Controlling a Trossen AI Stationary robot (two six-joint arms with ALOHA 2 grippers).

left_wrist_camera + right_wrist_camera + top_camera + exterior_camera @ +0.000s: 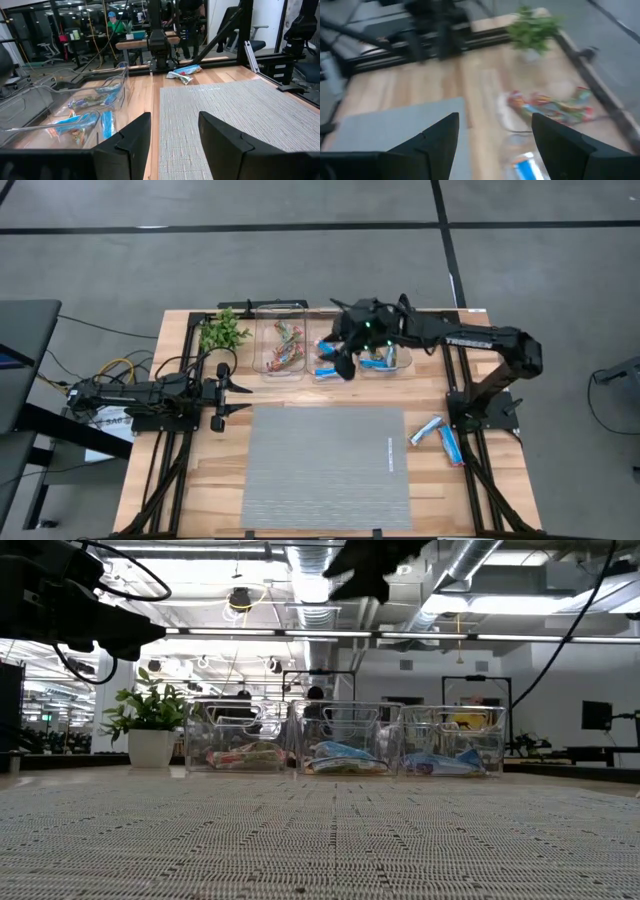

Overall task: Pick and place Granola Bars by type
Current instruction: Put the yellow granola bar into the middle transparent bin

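Grey mat [325,465] frame centre; two Granola Bars [438,436] lower right: light, crinkly, slippery, grab mid-length. Right gripper [343,355] over bins, jaws wide, empty; left gripper [235,395] open, empty.

The table [200,480] is surfaced in pale, smooth wood planks. A grey mat [325,465] of matt, finely ribbed weave is laid at lower centre. Three bins [345,735] are formed of clear glossy plastic. The Granola Bars [440,435] are wrapped in shiny film.
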